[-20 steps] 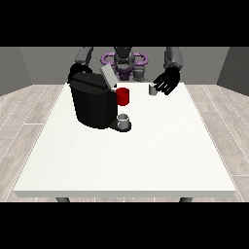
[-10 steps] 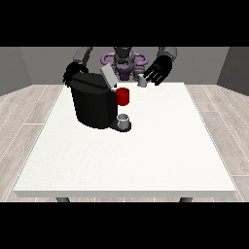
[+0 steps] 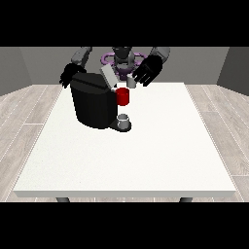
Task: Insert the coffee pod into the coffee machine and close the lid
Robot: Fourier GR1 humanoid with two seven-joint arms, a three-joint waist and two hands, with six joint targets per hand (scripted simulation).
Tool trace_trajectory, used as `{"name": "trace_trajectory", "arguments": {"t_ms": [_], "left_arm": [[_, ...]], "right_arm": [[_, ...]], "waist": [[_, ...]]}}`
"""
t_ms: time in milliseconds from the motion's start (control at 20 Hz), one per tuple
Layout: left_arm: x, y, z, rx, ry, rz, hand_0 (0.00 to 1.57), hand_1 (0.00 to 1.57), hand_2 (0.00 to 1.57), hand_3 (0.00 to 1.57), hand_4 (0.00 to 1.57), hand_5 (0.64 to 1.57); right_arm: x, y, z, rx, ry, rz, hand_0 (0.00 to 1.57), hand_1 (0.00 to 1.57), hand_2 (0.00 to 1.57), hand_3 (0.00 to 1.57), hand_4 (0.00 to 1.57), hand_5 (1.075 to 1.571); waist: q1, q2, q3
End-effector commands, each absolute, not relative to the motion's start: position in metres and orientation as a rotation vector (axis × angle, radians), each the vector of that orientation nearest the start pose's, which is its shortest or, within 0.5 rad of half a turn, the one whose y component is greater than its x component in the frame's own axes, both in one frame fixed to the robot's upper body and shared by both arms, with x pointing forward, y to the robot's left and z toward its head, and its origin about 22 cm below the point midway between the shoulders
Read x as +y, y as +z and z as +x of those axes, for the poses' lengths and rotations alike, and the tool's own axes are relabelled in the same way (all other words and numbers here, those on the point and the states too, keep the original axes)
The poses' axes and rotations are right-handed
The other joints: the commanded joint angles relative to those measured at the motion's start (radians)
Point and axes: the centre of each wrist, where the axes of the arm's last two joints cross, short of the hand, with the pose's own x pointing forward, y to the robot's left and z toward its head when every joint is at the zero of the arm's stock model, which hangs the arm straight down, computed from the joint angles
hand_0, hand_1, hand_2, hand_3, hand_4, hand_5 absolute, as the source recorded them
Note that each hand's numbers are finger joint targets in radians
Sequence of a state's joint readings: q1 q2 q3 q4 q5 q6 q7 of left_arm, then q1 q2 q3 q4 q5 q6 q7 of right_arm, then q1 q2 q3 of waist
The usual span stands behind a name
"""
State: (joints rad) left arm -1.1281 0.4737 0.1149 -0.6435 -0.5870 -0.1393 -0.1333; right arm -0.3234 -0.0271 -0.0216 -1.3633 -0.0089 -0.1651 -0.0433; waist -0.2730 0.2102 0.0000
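Note:
A black coffee machine (image 3: 92,104) stands on the white table (image 3: 146,155) at the back left, with a red front part (image 3: 123,96) and a grey lid (image 3: 108,76) tilted up and open. A small grey cup (image 3: 124,119) sits on its drip base. The hand at the view's right (image 3: 148,71) hovers above and right of the machine's top, its fingers curled on a small grey coffee pod (image 3: 131,82). The hand at the view's left (image 3: 68,76) is behind the machine's left corner, partly hidden.
The robot's torso (image 3: 121,59) stands behind the table's far edge. Wooden floor surrounds the table. The table's near edge runs along the bottom of the view.
The hand at the view's right has carried the pod up off the table and leftward, from right of the machine to just short of its open top. The other hand stayed behind the machine.

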Motion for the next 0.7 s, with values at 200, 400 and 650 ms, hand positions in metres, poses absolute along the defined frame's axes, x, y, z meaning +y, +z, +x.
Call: {"name": "trace_trajectory", "arguments": {"t_ms": [200,400,650], "left_arm": [[0.275,0.242,0.46,-1.715,-0.818,0.718,1.28,1.28,1.3,1.24,0.49,1.571],[0.27,0.231,0.46,-1.666,-0.872,0.708,1.29,1.29,1.32,1.22,0.5,1.571],[0.262,0.221,0.463,-1.647,-0.825,0.729,1.27,1.27,1.3,1.22,0.51,1.571]], "right_arm": [[-0.211,0.053,0.326,-1.735,-0.034,-0.078,0.0,0.0,0.0,0.0,0.48,1.571],[-0.223,0.036,0.319,-1.696,-0.069,-0.083,0.0,0.0,0.0,0.0,0.54,1.571],[-0.213,0.037,0.31,-1.685,-0.013,-0.034,0.0,0.0,0.0,0.0,0.51,1.571]], "waist": [[-0.025,0.045,0.0],[-0.008,0.014,0.0004],[-0.068,0.009,0.0002]]}}
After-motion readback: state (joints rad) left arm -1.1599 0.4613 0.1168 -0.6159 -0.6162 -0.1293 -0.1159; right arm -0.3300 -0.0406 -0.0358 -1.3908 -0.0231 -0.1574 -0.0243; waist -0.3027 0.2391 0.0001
